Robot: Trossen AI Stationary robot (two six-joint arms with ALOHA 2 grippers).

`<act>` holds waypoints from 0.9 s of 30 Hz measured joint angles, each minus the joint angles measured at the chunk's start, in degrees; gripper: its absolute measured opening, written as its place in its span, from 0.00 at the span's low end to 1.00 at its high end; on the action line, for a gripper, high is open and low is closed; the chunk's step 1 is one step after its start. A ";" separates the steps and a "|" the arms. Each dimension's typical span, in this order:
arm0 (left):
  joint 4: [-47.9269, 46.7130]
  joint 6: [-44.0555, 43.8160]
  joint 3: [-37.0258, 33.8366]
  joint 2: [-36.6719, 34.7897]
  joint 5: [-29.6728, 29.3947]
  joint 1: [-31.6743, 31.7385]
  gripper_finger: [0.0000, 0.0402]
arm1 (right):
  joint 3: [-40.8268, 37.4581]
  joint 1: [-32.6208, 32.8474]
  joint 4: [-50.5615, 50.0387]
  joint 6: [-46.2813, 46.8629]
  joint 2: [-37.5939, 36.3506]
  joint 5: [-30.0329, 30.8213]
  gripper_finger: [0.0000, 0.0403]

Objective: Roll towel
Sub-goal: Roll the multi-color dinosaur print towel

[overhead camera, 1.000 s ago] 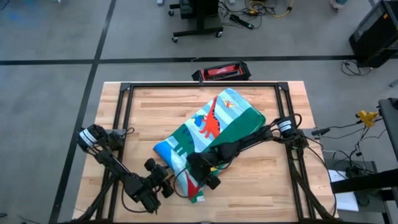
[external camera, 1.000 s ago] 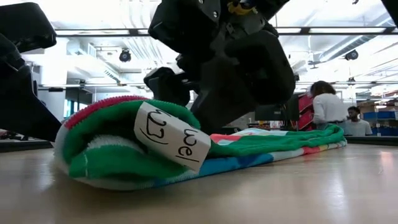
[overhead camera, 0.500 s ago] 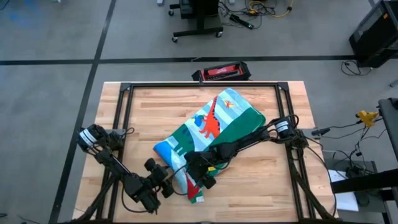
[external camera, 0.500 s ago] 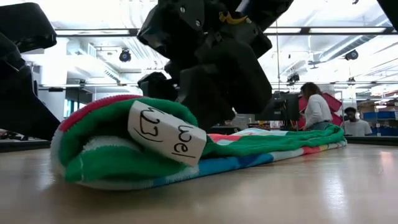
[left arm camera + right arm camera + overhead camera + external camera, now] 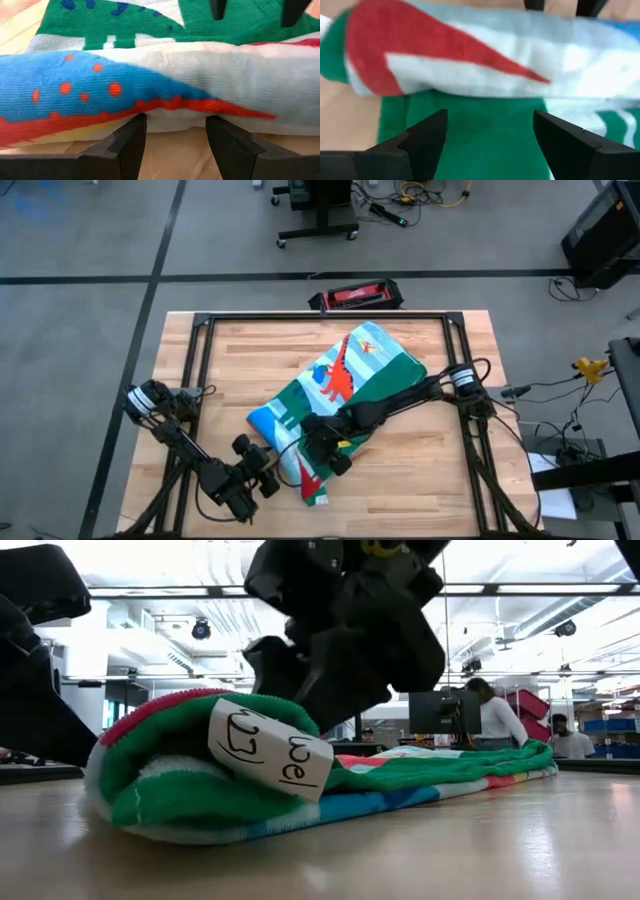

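Towel (image 5: 345,395) lies slantwise in the middle of the desk (image 5: 250,355), from the upper right toward the lower middle of the high view, and its lower end is already turned over into a thick fold. This fold seems to be the beginning of the roll. The right gripper (image 5: 325,445) stands on this folded end with fingers wide apart and holds nothing; in its wrist view the green border shows between them. The left gripper (image 5: 262,470) waits at the lower left, just beside the fold, also open, its fingers low on the wood before the cloth edge, probably to keep the end from sliding. A white label (image 5: 268,750) hangs on the fold in the low view. A black and red box (image 5: 355,295) sits beyond the far edge and blocks nothing.
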 joint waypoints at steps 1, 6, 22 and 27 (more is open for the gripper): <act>0.03 0.02 0.00 0.00 -0.01 0.00 0.47 | 0.00 0.13 -0.14 0.29 0.48 -0.02 0.69; 0.07 0.01 0.00 -0.02 -0.01 0.02 0.47 | -0.04 1.47 3.26 2.01 3.93 -0.40 0.73; -0.30 0.04 0.00 -0.04 -0.01 0.22 0.47 | -0.02 -0.50 3.76 0.85 1.07 -0.15 0.73; -0.51 0.04 0.00 -0.06 -0.01 0.22 0.47 | -0.05 -3.33 6.75 -0.88 1.67 -1.03 0.74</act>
